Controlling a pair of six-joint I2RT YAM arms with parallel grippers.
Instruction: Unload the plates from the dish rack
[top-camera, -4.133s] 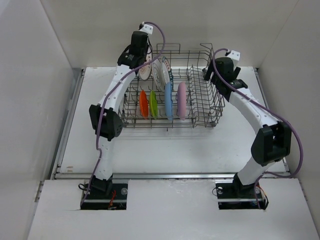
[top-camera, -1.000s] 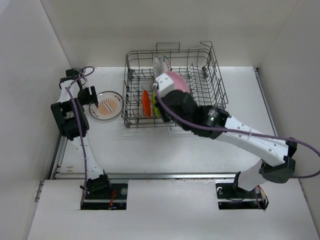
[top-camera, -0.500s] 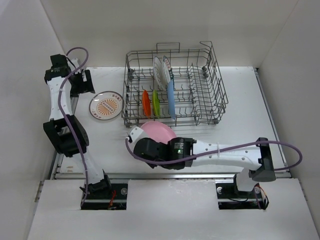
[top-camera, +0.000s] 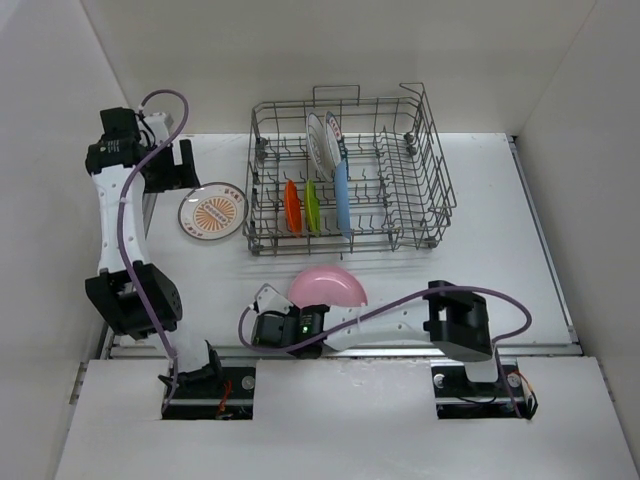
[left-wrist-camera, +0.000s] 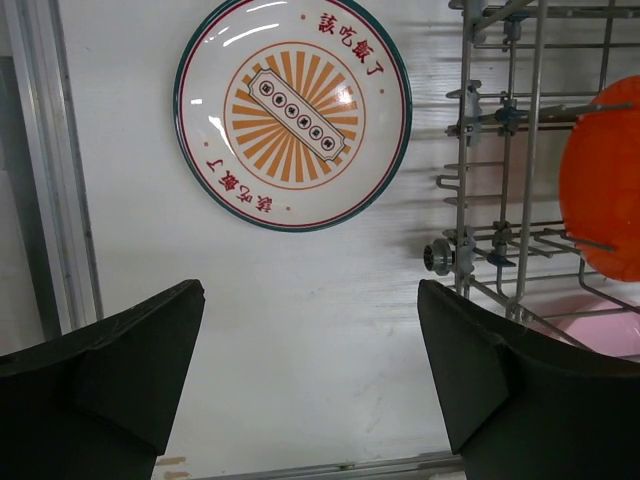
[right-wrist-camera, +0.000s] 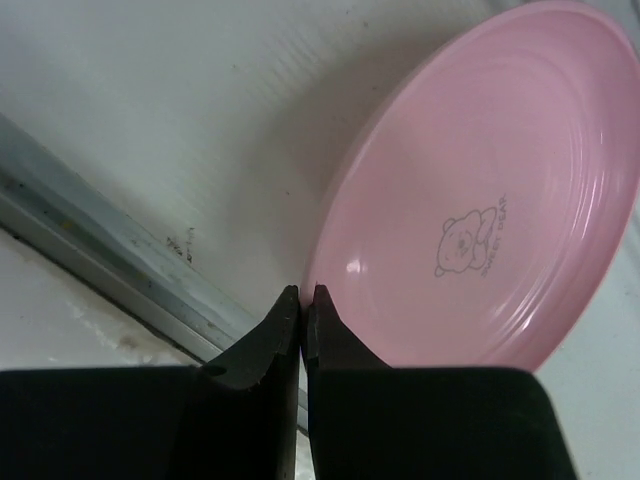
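Note:
The grey wire dish rack (top-camera: 432, 150) stands at the back of the table. Upright in it are an orange plate (top-camera: 291, 207), a green plate (top-camera: 312, 208), a light blue plate (top-camera: 342, 200) and two white patterned plates (top-camera: 322, 140). A white plate with an orange sunburst (top-camera: 213, 212) lies flat left of the rack. My left gripper (top-camera: 170, 165) hovers open above it, holding nothing (left-wrist-camera: 310, 300). My right gripper (right-wrist-camera: 305, 293) is shut on the rim of the pink plate (right-wrist-camera: 490, 200), which tilts low over the table in front of the rack (top-camera: 328, 284).
A metal rail (right-wrist-camera: 90, 240) runs along the table's near edge, close beside the right fingers. White walls enclose the left, back and right. The rack's corner (left-wrist-camera: 465, 180) and orange plate (left-wrist-camera: 605, 190) show at the right of the left wrist view.
My right arm has brought the pink plate out of the rack and down to the near table. My left gripper has risen from the sunburst plate and opened wider.

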